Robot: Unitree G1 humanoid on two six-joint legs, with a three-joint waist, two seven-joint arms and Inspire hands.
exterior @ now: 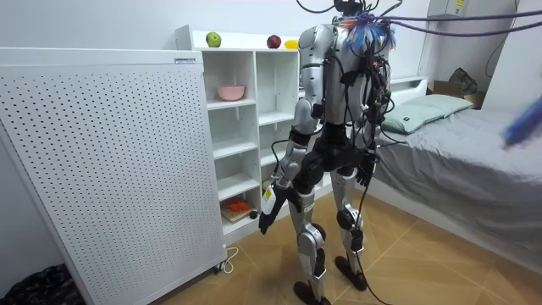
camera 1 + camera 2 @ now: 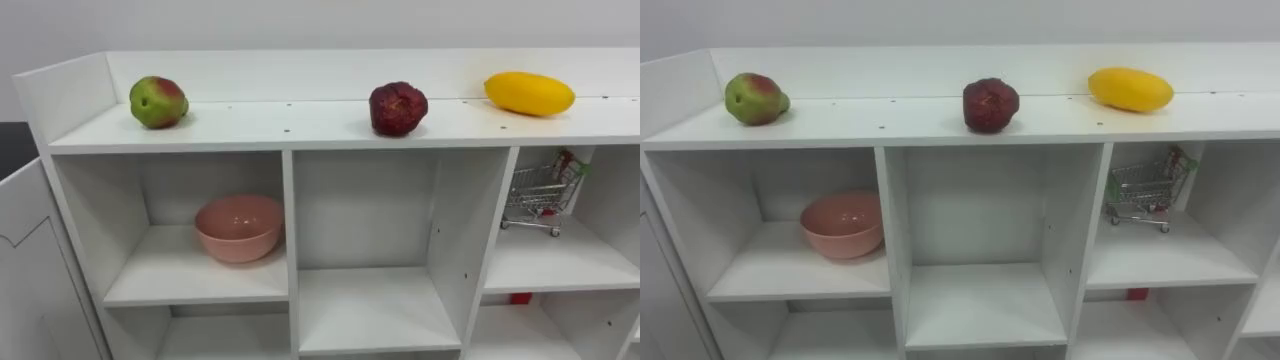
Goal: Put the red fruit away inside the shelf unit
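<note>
Three fruits lie in a row on the top board (image 2: 290,122) of the white closet: a green and red apple (image 2: 157,101) at the left, a dark red pomegranate (image 2: 397,108) in the middle, and a yellow mango (image 2: 529,93) at the right. In the room view I stand upright facing the closet (image 1: 241,127). Both arms hang down. My left hand (image 1: 265,212) is low by my thigh and my right hand (image 1: 364,174) is at my hip. Neither touches any fruit.
A pink bowl (image 2: 238,227) sits in the upper left compartment and a small toy shopping cart (image 2: 540,195) in the upper right one. Something red (image 2: 520,298) shows below the cart. A white perforated panel (image 1: 110,161) stands beside the closet, and a bed (image 1: 474,144) lies to my right.
</note>
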